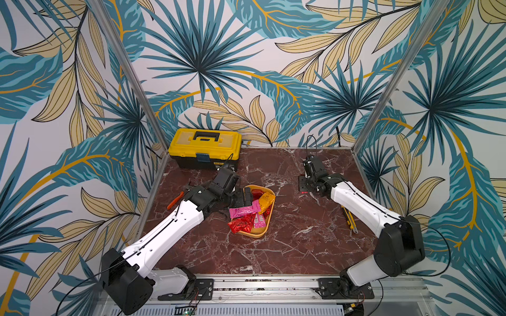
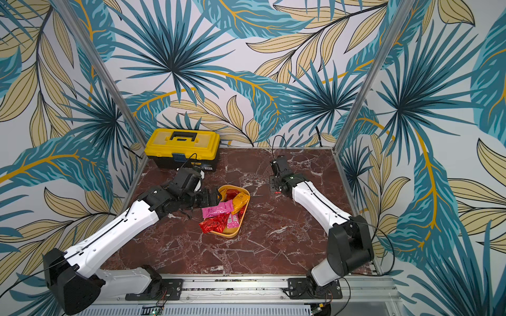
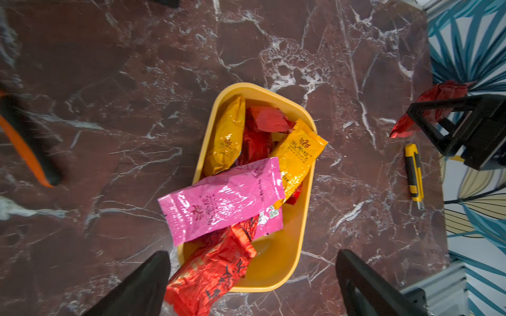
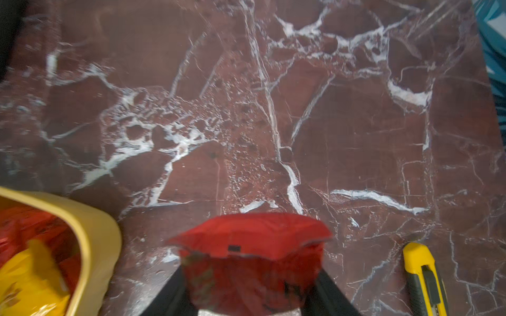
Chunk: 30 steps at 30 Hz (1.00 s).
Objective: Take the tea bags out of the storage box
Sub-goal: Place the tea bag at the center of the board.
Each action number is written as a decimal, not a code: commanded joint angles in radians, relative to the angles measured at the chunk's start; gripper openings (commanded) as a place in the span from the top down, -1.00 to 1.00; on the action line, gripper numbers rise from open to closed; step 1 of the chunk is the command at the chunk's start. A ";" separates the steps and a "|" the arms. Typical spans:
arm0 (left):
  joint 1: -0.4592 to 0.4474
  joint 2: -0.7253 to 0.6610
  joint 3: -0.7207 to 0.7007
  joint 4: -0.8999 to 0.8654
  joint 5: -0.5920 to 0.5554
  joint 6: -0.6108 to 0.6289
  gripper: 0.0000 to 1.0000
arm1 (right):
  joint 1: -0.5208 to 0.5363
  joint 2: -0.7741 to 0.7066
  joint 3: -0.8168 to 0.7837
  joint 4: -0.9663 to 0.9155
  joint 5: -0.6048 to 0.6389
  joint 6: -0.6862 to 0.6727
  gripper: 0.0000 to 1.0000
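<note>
1. The tabletop [image 1: 273, 254] has a dark red marble pattern.
2. The yellow box [image 1: 258, 233] stands near the centre of the tabletop and has no lid.
3. The tea bags [image 1: 245, 212] lie piled inside the box. They are red, pink and orange-yellow foil sachets. Part of the pile overhangs the near rim and the left rim.
4. The left fingers [image 1: 244, 198] are spread fully apart and hold nothing. They hang over the far left end of the box, well above the pile.
5. The knife [image 1: 350, 220] lies near the right edge of the tabletop, partly under the right arm.
6. The pliers [image 1: 175, 201] lie on the left, and only the orange handle shows beside the left arm.
7. The right fingers [image 4: 335, 296] are partly closed and clamp a single red tea bag [image 4: 252, 238] from both sides. They are to the right of the box and slightly beyond it, apart from it and well above the tabletop. This bag does not touch the tabletop.
8. The toolbox [image 1: 204, 142] stands in the far left corner with its lid closed.
</note>
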<state>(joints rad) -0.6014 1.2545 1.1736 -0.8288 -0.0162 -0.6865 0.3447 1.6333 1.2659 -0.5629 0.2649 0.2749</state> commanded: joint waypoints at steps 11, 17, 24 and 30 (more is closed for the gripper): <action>0.001 -0.178 -0.181 -0.030 -0.095 -0.048 -1.00 | -0.058 0.293 0.159 -0.119 -0.032 0.060 -0.30; 0.006 -0.222 -0.234 -0.017 -0.111 -0.074 -0.99 | -0.058 0.260 0.141 -0.118 -0.024 0.072 -0.55; 0.035 -0.224 -0.265 0.008 -0.068 -0.084 -1.00 | -0.039 0.105 0.087 -0.112 -0.083 0.083 -0.51; 0.076 -0.221 -0.293 0.066 0.016 -0.098 -1.00 | -0.007 -0.003 0.035 -0.069 -0.239 0.138 -0.34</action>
<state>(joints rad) -0.5430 1.0397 0.9131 -0.8124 -0.0509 -0.7719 0.3237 1.6512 1.3422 -0.6453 0.1257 0.3691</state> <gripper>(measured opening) 0.997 0.676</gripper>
